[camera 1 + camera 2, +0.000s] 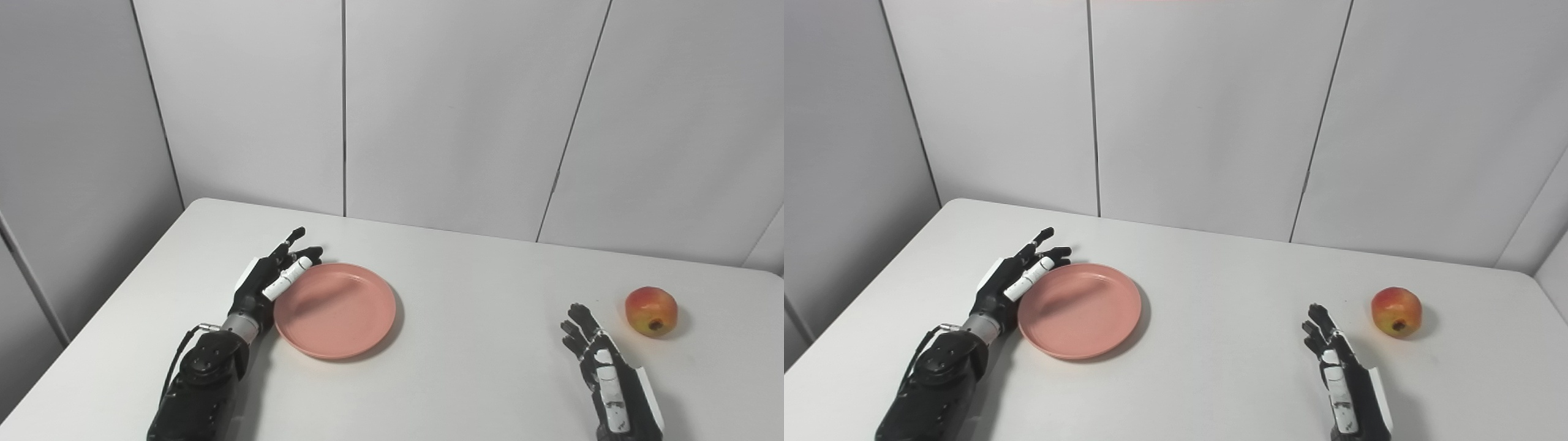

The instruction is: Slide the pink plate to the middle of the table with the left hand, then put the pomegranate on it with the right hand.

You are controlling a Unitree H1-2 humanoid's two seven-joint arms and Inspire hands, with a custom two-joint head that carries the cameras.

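Observation:
The pink plate (pixel 335 309) lies flat on the white table (pixel 465 367), left of the middle. My left hand (pixel 272 275) is open, its fingers spread and close to the plate's left rim, with its thumb over the rim. The pomegranate (pixel 651 311), red and yellow, sits near the right edge of the table. My right hand (pixel 603 373) is open at the front right, fingers pointing away, a short way to the near left of the fruit and not touching it.
Grey wall panels (pixel 429 110) stand behind the table's far edge. The table's left edge runs diagonally close to my left forearm (pixel 202 380). Bare tabletop lies between the plate and the pomegranate.

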